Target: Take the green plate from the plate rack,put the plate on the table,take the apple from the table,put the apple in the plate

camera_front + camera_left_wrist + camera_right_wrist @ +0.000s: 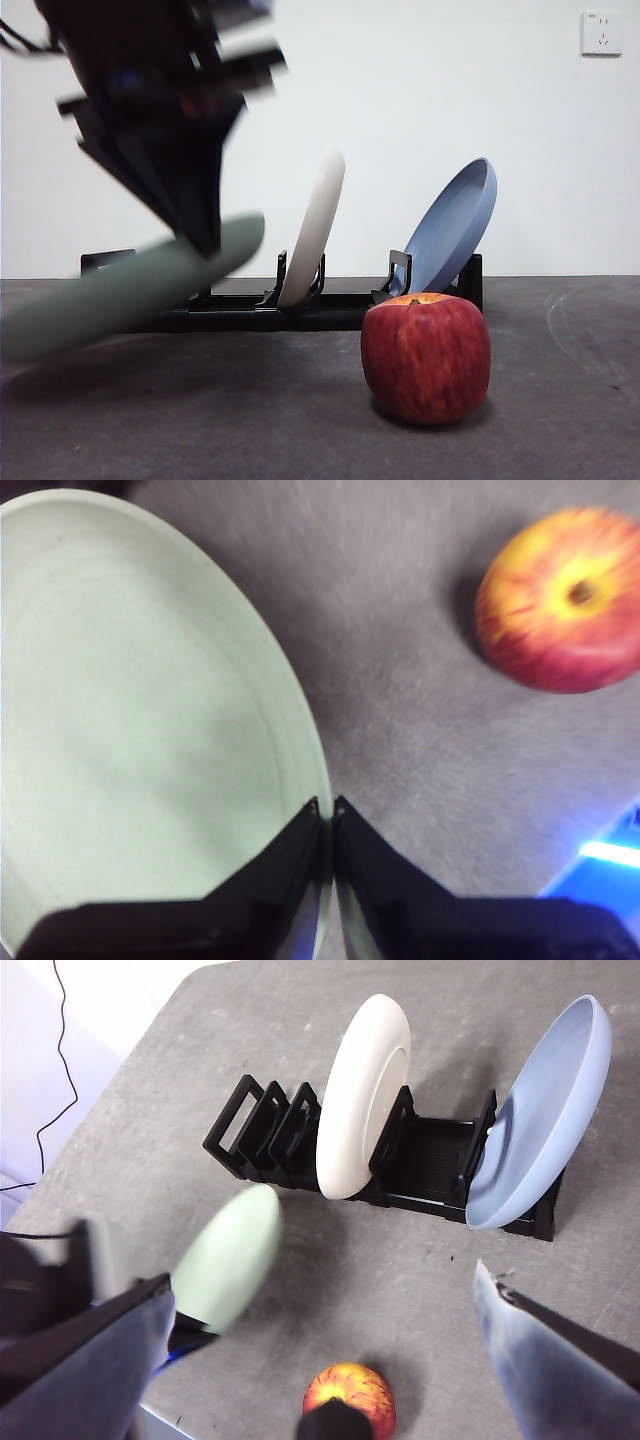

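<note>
The left gripper (326, 815) reaches down at a slant, its jaws pinched on the rim of the green plate (120, 295) — held tilted in the air, clear of the plate rack (420, 1175) and above the table (250, 420). The apple (426, 358) sits on the table in front of the rack, toward its blue-plate end. A cream-white plate (362, 1095) and a blue plate (545, 1110) lean in the rack's slots. The right gripper (330, 1300) hangs high above the apple — jaws spread wide, holding nothing.
</note>
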Tool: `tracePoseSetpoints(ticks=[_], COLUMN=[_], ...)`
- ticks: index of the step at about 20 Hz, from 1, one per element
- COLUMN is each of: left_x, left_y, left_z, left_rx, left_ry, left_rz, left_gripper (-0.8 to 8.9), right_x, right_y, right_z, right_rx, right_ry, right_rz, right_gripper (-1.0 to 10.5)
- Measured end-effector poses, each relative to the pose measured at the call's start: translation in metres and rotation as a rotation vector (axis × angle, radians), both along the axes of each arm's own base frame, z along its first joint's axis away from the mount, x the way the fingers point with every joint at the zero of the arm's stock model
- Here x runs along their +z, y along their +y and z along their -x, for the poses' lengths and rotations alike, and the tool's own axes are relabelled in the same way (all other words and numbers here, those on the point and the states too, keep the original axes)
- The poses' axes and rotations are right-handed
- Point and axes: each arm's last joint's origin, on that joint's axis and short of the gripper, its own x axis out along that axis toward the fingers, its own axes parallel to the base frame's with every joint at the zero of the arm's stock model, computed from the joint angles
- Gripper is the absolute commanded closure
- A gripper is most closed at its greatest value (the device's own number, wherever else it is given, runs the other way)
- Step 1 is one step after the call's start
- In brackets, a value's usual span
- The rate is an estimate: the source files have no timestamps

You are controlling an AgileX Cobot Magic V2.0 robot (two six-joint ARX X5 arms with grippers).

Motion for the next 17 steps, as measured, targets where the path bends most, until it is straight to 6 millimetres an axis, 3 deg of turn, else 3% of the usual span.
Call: tracePoseSetpoints(ticks=[7,13,17], left_x=[-0.044,-0.052,-0.054], left_y=[-0.024,-0.028,-0.030], left_z=[-0.016,-0.017,-0.015], left_rx=[-0.019,-0.040,-0.063], left_ry=[0.072,0.115,0.166], left_rz=[-0.048,-0.038,-0.002], left_gripper=[8.22,8.04,6.16], right_x=[0.000,0.000,0.000], right_y=[0.000,0.000,0.000], right_z=[0.000,0.000,0.000], right_rx=[0.000,0.000,0.000], right_ry=[0.000,0.000,0.000], right_rz=[0.000,0.000,0.000], right_gripper=[4.4,4.4,4.4])
